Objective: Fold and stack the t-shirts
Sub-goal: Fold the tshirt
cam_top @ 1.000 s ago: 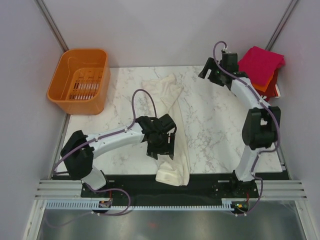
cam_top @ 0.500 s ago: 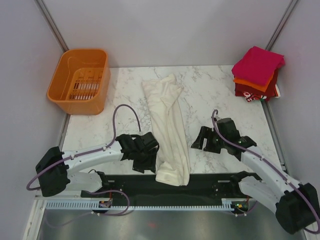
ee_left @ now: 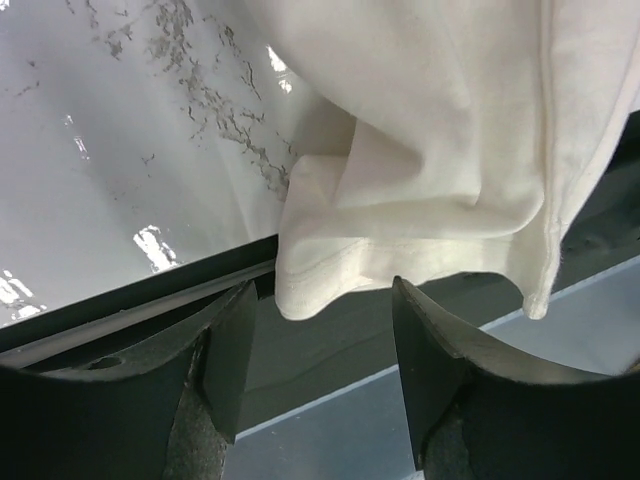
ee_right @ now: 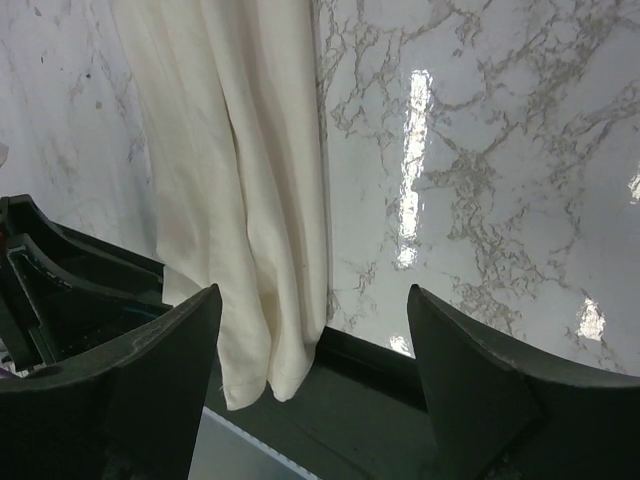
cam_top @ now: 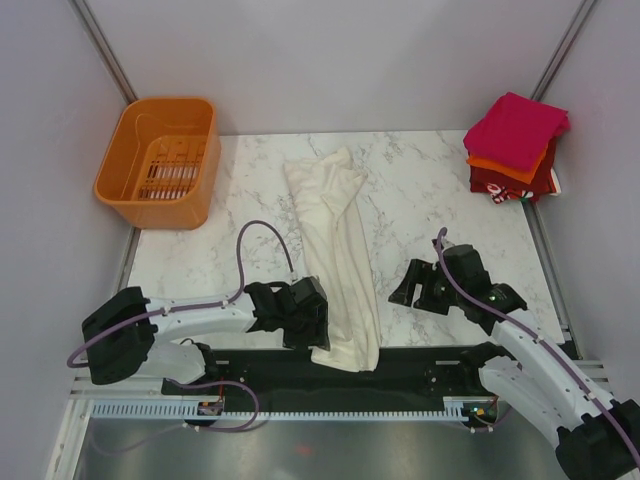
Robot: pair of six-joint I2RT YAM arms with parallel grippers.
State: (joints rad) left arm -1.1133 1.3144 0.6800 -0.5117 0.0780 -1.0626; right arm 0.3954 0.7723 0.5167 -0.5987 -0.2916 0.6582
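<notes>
A cream-white t-shirt (cam_top: 337,255) lies bunched in a long strip down the middle of the marble table, its lower end hanging over the black front edge; it shows in the left wrist view (ee_left: 450,150) and the right wrist view (ee_right: 240,180). A stack of folded magenta-pink (cam_top: 517,125), orange (cam_top: 505,163) and dark red (cam_top: 515,183) t-shirts sits at the back right. My left gripper (cam_top: 308,320) is open and empty just left of the shirt's lower end. My right gripper (cam_top: 412,288) is open and empty to the shirt's right.
An orange plastic slotted basket (cam_top: 160,160) stands at the back left. The table's black front edge (cam_top: 400,358) runs below both grippers. Grey walls close in the sides and back.
My right arm swung from the back right stack down to the near right of the shirt. My left gripper dropped toward the front edge and edged right to the shirt's lower end.
</notes>
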